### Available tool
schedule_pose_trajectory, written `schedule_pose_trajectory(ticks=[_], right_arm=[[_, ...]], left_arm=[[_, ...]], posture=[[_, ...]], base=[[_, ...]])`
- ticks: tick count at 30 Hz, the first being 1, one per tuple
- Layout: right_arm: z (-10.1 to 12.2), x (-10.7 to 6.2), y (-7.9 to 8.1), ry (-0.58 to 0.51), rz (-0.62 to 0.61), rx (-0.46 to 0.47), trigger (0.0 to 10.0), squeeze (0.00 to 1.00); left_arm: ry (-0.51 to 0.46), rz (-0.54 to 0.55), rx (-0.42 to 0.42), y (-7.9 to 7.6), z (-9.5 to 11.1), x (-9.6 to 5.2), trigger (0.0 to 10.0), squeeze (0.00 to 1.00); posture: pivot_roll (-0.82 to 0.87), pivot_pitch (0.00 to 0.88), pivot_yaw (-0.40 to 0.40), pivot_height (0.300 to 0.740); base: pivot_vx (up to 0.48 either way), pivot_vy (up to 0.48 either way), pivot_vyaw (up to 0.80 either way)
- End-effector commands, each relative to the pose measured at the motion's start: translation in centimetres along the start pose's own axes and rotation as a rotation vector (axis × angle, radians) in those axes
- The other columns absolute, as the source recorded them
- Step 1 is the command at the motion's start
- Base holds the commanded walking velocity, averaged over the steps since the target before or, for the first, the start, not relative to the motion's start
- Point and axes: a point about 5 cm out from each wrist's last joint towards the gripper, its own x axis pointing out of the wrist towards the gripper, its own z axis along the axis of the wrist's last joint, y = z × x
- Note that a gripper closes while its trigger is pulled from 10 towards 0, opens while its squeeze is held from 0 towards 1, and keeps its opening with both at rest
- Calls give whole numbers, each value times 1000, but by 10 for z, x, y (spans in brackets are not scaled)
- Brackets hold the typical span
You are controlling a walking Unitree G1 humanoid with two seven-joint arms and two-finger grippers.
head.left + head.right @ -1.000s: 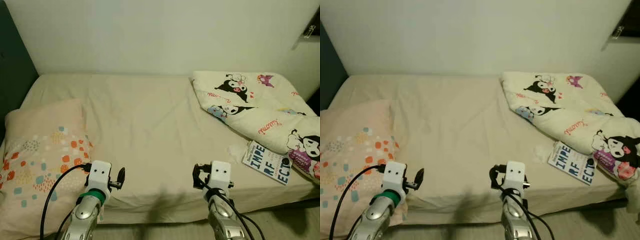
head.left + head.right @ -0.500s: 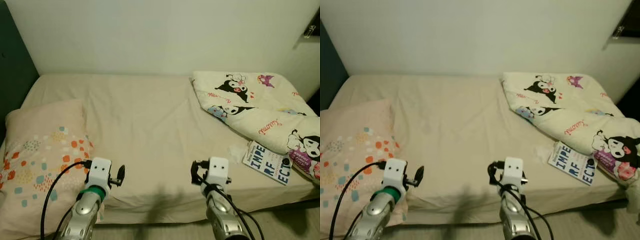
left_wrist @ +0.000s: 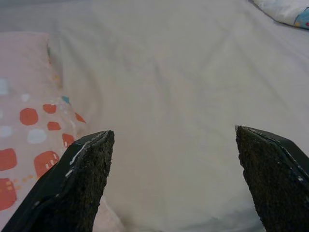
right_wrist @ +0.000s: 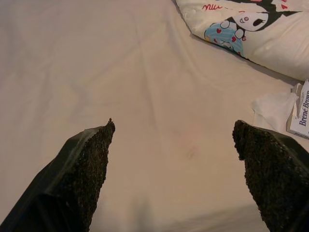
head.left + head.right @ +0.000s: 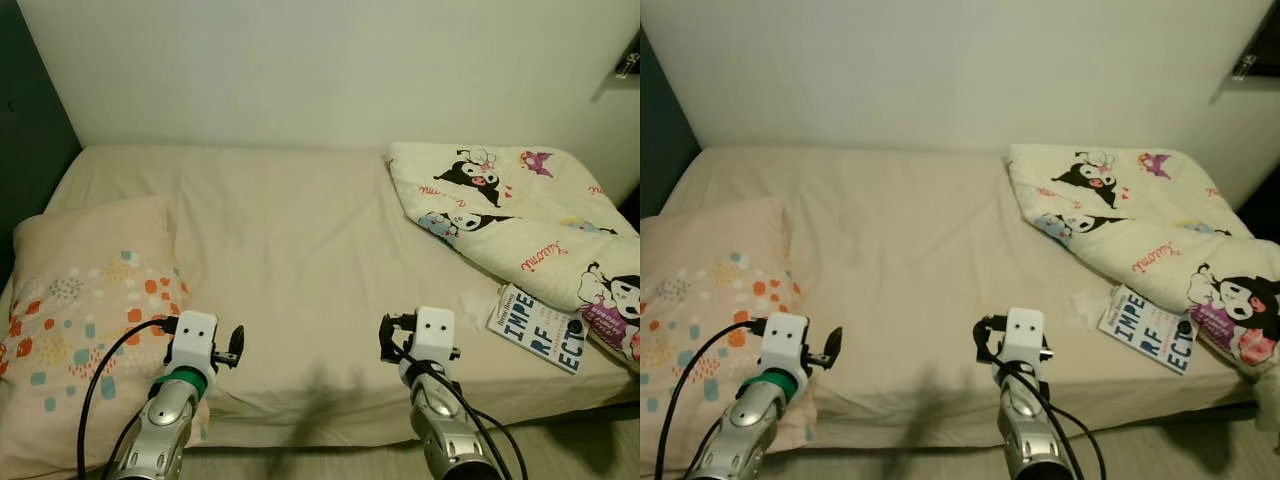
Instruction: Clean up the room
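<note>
**Left eye view: bed with both grippers held low at its near edge**

A bed [image 5: 300,250] covered by a beige sheet is shown against a pale wall [image 5: 320,70]. A cartoon-printed quilt [image 5: 520,215] is bunched on the right part of the mattress, and a pillow [image 5: 80,300] with orange and blue spots lies at the left edge. A book [image 5: 537,328] with large dark lettering rests by the near right edge, its far side tucked under the quilt's edge; a crumpled white tissue [image 5: 470,300] lies just beside it on the sheet.

The left gripper [image 3: 174,179] is held over the sheet beside the pillow's corner, its fingers spread wide with nothing between them. The right gripper [image 4: 174,169] is held over bare sheet, well apart from the book, its fingers likewise spread and empty.

Compared with one second ago, both wrists are seen slightly higher and closer together in the frame, and the whole scene is shifted a little, which indicates camera motion. The quilt, pillow, book and tissue are unchanged on the bed.
</note>
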Motion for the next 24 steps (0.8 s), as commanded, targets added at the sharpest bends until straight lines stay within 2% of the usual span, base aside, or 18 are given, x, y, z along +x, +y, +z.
schedule_pose_trajectory(ticks=[1, 8, 17, 20, 24], right_arm=[[-6, -1, -4, 37, -14, 3, 10000, 0], [-2, 1, -9, 26, -26, -13, 10000, 0], [-6, -1, -12, 40, -29, -35, 10000, 0], [-8, -2, -11, 54, -30, 10, 10000, 0], [-9, -2, -8, 53, -21, 16, 10000, 0]], left_arm=[[33, 10, -3, 1, -7, -2, 10000, 0], [25, 7, 11, 1, -4, 0, 10000, 0], [28, 9, 7, 0, -5, 0, 10000, 0], [22, 15, 11, 1, -5, -1, 10000, 0], [15, 9, 18, 1, -4, -1, 10000, 0]], posture=[[153, 0, -28, 740], [135, 0, -23, 740], [126, 0, -28, 740], [128, 0, -28, 740], [129, 0, -29, 740]], base=[[0, 0, 0], [0, 0, 0], [0, 0, 800], [0, 0, 0], [0, 0, 0]])
